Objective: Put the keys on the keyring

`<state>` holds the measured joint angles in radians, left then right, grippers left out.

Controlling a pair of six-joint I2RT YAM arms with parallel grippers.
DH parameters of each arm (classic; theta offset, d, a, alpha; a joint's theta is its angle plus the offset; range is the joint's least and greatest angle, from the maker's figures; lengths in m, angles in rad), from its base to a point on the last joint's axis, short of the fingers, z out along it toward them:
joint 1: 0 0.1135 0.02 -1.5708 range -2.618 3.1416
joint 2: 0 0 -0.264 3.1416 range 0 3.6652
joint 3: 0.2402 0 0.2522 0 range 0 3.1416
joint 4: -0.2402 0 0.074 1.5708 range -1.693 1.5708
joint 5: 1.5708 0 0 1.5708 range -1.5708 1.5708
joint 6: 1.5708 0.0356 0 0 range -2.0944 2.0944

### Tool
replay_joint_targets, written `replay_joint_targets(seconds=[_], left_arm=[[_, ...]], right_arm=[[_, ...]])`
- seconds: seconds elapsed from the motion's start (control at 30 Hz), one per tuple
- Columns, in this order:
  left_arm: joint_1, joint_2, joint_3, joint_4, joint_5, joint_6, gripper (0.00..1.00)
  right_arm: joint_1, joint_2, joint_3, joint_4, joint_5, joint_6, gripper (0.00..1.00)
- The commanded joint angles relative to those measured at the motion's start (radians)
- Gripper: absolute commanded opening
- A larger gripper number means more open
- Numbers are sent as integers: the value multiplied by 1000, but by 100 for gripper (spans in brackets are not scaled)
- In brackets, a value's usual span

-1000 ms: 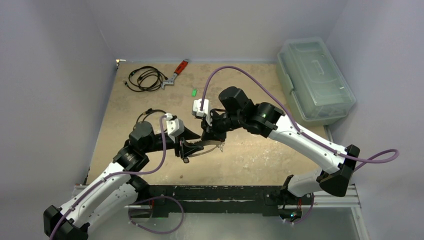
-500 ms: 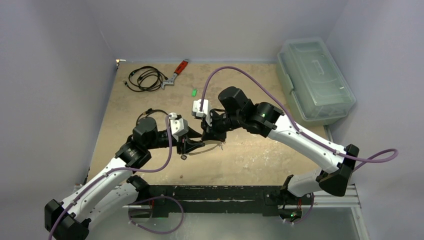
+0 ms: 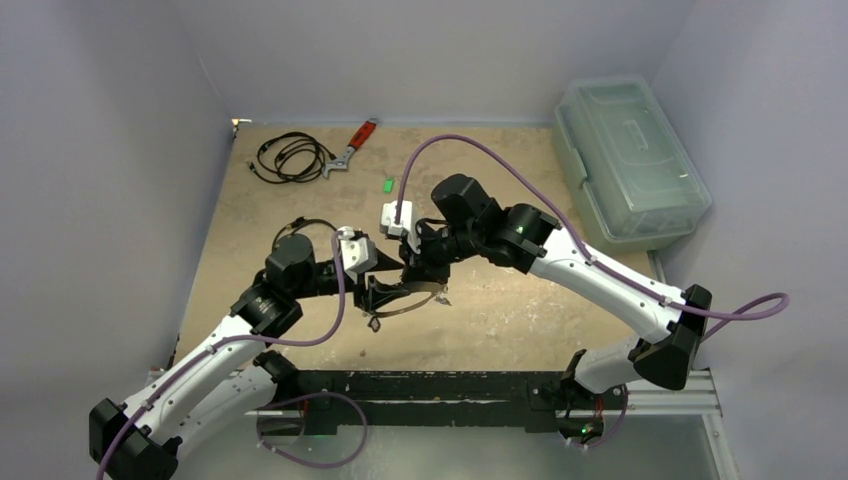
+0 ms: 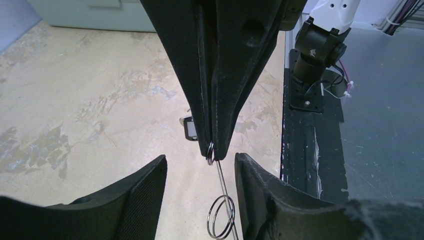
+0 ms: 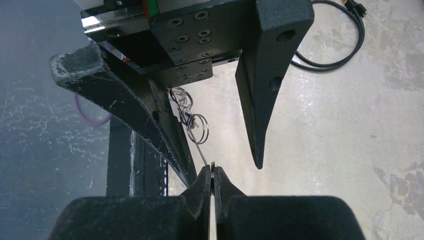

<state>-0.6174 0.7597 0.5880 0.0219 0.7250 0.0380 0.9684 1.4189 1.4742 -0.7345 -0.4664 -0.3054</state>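
— Is there any writing we can read?
— Only one candidate: a small dark key tag with a white face (image 4: 190, 128), hanging from the keyring above the beige tabletop (image 4: 75, 100). Its face is too small for us to read.
— What do the wrist views give us that the overhead one doesn't?
— From above we see both arms meeting mid-table. The tiny green-tagged key (image 3: 387, 184) lies well apart, toward the red-handled wrench (image 3: 352, 148). Only the wrist cameras show the grip. The right gripper (image 5: 212, 172) is pinched fully together on the edge of the large thin grey metal keyring (image 4: 220, 180), mid-table between the two grippers.
— And the left gripper (image 4: 201, 160)?
— About half spread. Its textured black fingers (image 4: 145, 200) stand either side of the right tips and the wire, and we see it gripping nothing.
— How does the keyring look?
— Edge-on it is a bare wire, with small split rings (image 5: 197, 128) dangling along it.
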Motion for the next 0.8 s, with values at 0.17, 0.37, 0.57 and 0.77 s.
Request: replay_joint_targets(seconds=[0.17, 0.37, 0.57, 0.77], left_arm=[[-1, -17, 24, 60, 18, -12, 42], [-2, 3, 24, 60, 22, -7, 25], [-2, -3, 19, 54, 28, 5, 0], [-1, -47, -1, 81, 23, -16, 0]], right_arm=[[3, -6, 3, 26, -34, -14, 0], [3, -3, 5, 26, -38, -12, 0], [3, -29, 5, 42, -37, -6, 0], [3, -94, -26, 113, -115, 44, 40]])
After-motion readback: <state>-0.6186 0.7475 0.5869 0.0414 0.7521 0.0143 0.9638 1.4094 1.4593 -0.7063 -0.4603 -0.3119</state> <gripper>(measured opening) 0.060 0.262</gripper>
